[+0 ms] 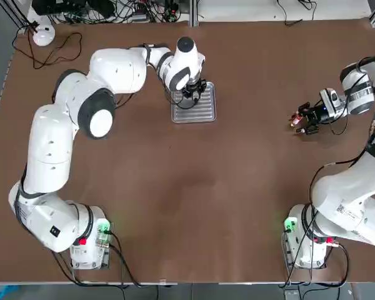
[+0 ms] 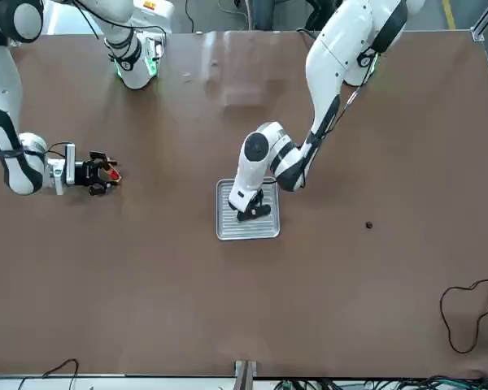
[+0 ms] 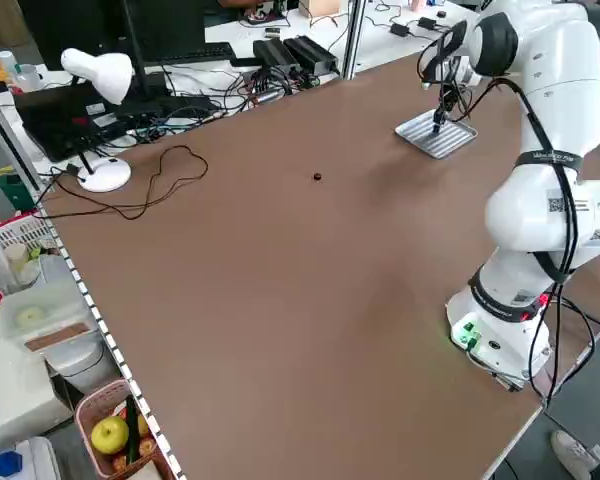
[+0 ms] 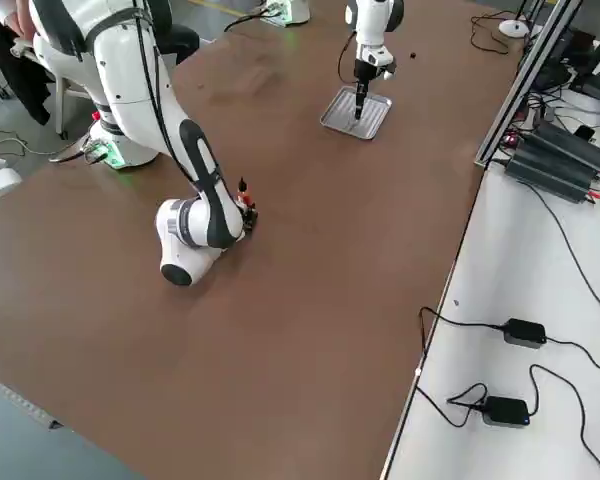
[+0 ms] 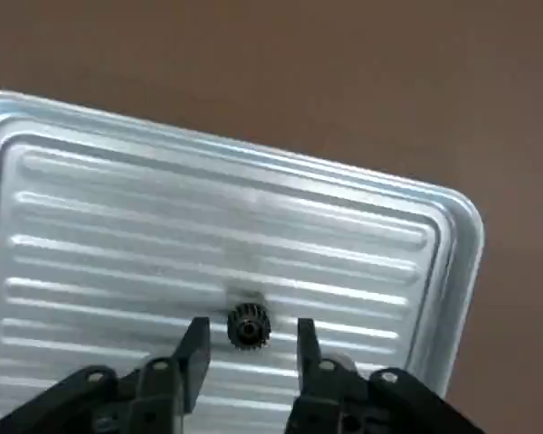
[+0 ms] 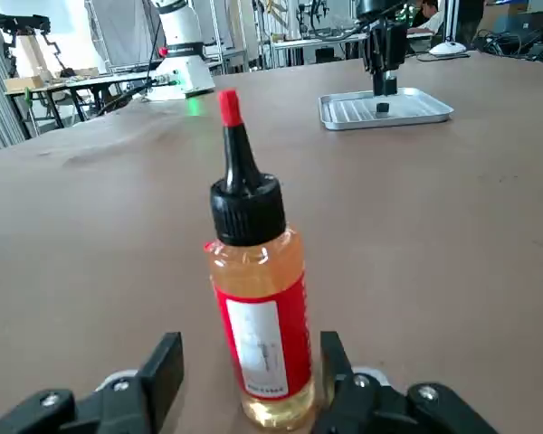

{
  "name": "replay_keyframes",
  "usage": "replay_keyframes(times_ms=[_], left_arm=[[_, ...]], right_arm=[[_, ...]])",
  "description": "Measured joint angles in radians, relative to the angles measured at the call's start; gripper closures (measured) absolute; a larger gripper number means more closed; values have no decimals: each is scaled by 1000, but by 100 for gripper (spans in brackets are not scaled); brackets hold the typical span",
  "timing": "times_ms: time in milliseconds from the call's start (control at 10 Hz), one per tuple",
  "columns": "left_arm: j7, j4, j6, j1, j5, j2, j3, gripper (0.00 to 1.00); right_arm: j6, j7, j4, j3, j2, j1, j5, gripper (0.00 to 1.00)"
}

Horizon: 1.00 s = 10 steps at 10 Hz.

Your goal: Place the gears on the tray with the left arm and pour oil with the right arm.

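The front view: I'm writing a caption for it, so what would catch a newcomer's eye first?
Probably the big white left arm, reaching down to the ribbed silver tray mid-table, its gripper over it. Next, the right gripper at the picture's left, with a touch of red at its fingers. A tiny dark speck sits alone on the brown tabletop.

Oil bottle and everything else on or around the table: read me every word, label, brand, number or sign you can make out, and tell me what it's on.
No text can be read anywhere.
Oil bottle: its white label panel carries print too small and blurred to read.
Left arm: small printed marks and a square code, too small to read.
Right arm: small print, too small to read.
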<state>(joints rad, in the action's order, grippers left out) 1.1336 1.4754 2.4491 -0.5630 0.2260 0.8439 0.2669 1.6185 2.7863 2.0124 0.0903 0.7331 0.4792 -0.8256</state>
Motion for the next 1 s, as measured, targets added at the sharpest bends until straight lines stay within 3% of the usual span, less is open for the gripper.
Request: replay_keyframes(times_ms=[100, 200, 400, 500, 700, 1000], left_arm=[[0, -6, -24, 11, 0, -5, 0, 31], [0, -10, -53, 20, 0, -13, 0, 19], [14, -7, -159, 45, 0, -58, -1, 18], [16, 22, -198, 72, 0, -100, -5, 18], [-13, 175, -212, 191, 3, -228, -10, 22], [-316, 409, -178, 464, 6, -369, -6, 22]], right_arm=[[0, 0, 0, 0, 1, -1, -1, 31], [0, 0, 0, 0, 2, -1, -1, 39], [0, 0, 0, 0, 2, -2, -2, 54], [0, 0, 0, 0, 2, -2, -2, 56], [0, 0, 0, 0, 2, -2, -3, 63], [-1, 0, 0, -1, 3, -6, -19, 63]])
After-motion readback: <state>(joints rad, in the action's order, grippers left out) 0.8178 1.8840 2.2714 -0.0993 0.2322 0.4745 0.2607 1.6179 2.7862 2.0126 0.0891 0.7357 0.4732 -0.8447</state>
